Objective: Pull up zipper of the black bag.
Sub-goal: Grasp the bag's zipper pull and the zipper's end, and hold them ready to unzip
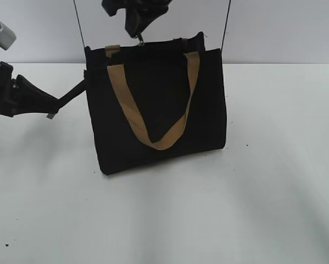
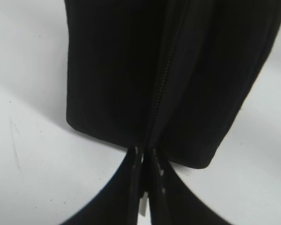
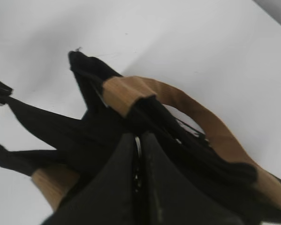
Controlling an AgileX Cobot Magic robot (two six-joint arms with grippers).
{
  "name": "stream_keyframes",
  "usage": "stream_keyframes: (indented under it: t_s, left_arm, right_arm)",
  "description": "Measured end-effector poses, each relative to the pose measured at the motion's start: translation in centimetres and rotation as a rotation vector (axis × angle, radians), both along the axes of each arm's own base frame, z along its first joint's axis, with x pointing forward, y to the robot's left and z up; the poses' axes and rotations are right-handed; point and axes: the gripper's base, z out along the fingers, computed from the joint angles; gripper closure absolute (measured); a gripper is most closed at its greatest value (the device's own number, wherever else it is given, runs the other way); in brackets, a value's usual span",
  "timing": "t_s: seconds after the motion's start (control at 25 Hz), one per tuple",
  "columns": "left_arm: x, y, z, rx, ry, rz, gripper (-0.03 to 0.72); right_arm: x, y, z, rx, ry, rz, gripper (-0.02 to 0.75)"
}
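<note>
The black bag (image 1: pixel 159 110) stands upright on the white table with a tan strap (image 1: pixel 153 110) hanging down its front. My right gripper (image 1: pixel 138 34) comes down from above onto the bag's top edge and is shut on the silver ring pull (image 3: pixel 138 142) of the zipper (image 1: pixel 140 41). My left gripper (image 1: pixel 53 103) reaches in from the left and is shut on the end of the black zipper strip that sticks out from the bag's left side. The left wrist view shows a zip line (image 2: pixel 166 79) running up the black fabric. The right wrist view shows the bunched bag top (image 3: pixel 98 126) and a tan strap (image 3: pixel 187 112).
The white table (image 1: pixel 263 209) spreads round the bag. Two thin black cables (image 1: pixel 79 25) hang at the back, one on each side of the bag. The left arm's body (image 1: pixel 10 96) sits at the far left edge.
</note>
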Motion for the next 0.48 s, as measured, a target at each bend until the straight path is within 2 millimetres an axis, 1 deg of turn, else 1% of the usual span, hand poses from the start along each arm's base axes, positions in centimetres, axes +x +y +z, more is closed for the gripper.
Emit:
stream_keyframes:
  t_s: [0.16,0.4,0.48]
  left_arm:
    - [0.0,0.0,0.0,0.0,-0.001,0.004,0.666]
    - [0.2,0.2,-0.1,0.029,-0.012,0.019,0.666]
    - [0.2,0.2,-0.1,0.019,-0.012,0.024,0.666]
  right_arm:
    - [0.9,-1.9,0.5,-0.046,-0.03,-0.046,0.745]
    - [2.6,-5.0,0.6,-0.106,-0.063,-0.122,0.745]
    - [2.9,-5.4,0.6,-0.107,-0.063,-0.133,0.745]
